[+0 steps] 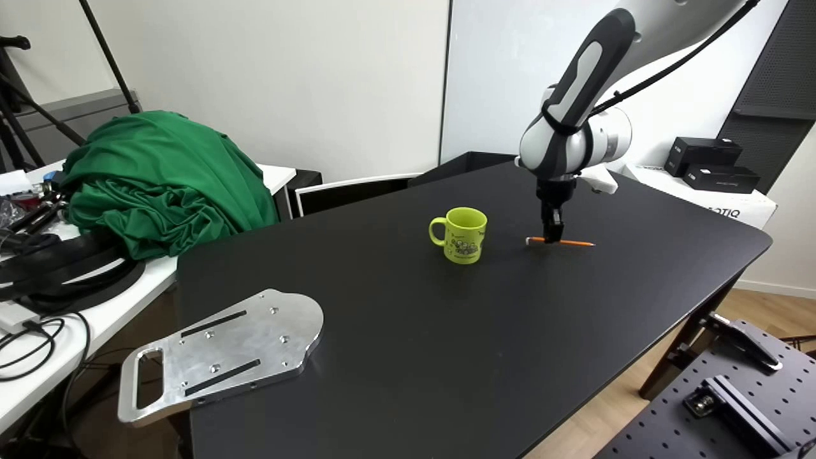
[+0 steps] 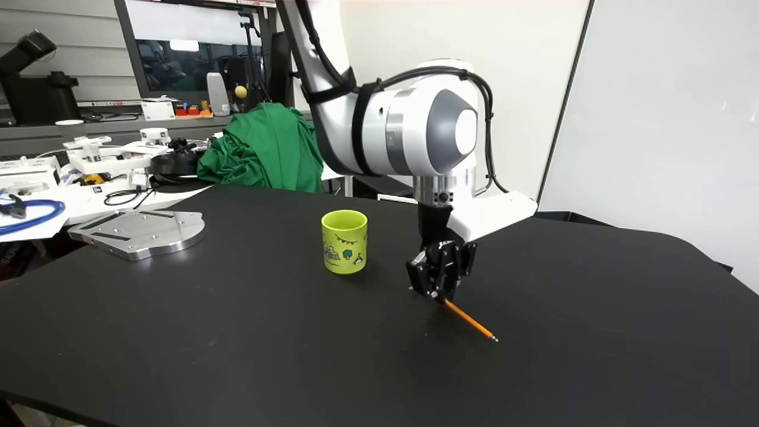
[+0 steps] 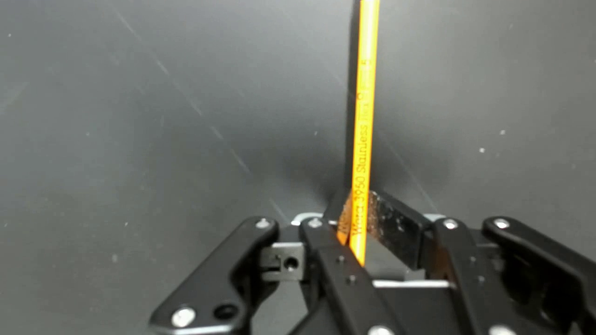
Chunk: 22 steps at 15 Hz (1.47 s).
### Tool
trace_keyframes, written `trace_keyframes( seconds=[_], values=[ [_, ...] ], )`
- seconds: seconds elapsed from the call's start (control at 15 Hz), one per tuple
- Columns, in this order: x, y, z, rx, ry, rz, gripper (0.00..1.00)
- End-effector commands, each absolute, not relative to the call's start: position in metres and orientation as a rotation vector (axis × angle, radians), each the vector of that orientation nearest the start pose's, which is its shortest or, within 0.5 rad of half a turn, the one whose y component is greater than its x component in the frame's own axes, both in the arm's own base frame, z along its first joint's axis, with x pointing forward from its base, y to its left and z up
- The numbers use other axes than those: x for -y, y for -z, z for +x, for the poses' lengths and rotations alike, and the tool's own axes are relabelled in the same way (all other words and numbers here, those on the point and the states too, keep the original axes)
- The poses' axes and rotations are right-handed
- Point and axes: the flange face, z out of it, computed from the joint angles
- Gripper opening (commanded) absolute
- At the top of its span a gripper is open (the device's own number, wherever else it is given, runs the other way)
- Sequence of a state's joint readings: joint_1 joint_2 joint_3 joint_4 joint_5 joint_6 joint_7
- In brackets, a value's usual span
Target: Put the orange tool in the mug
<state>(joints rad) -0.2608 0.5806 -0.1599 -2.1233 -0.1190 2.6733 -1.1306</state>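
Observation:
The lime-green mug (image 1: 464, 239) stands upright on the black table in both exterior views (image 2: 345, 246); its handle shows in an exterior view and points away from the arm. It is out of the wrist view. The orange tool (image 1: 577, 242) lies flat at table height beside the mug (image 2: 468, 319). My gripper (image 1: 553, 236) points down over it. In the wrist view the fingertips (image 3: 359, 204) press close on both sides of the tool (image 3: 364, 116), with no gap showing. Part of the tool is hidden behind a finger. I cannot tell whether it touches the table.
A silver metal plate (image 1: 236, 347) with a handle slot lies at the table's far end from the arm, also seen here (image 2: 145, 231). A green cloth heap (image 1: 172, 185) sits on a white side table. White walls stand behind the black table (image 1: 408, 357).

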Motion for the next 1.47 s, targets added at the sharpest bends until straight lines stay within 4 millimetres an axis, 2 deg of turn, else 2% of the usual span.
trace_keyframes(
  seconds=[0.0,0.2,0.47,0.67,0.87,1.07,1.4],
  values=[
    [0.215,-0.168,0.550,1.204,-0.015,-2.998,0.05],
    [0.197,-0.204,0.569,1.100,0.226,-3.005,0.05],
    [0.181,-0.259,0.576,0.898,0.499,-2.933,0.05],
    [0.186,-0.295,0.575,0.714,0.690,-2.857,0.05],
    [0.192,-0.320,0.568,0.555,0.868,-2.757,0.05],
    [0.188,-0.329,0.561,0.452,1.021,-2.681,0.05],
    [0.152,-0.304,0.554,0.464,1.104,-2.580,0.05]
  ],
)
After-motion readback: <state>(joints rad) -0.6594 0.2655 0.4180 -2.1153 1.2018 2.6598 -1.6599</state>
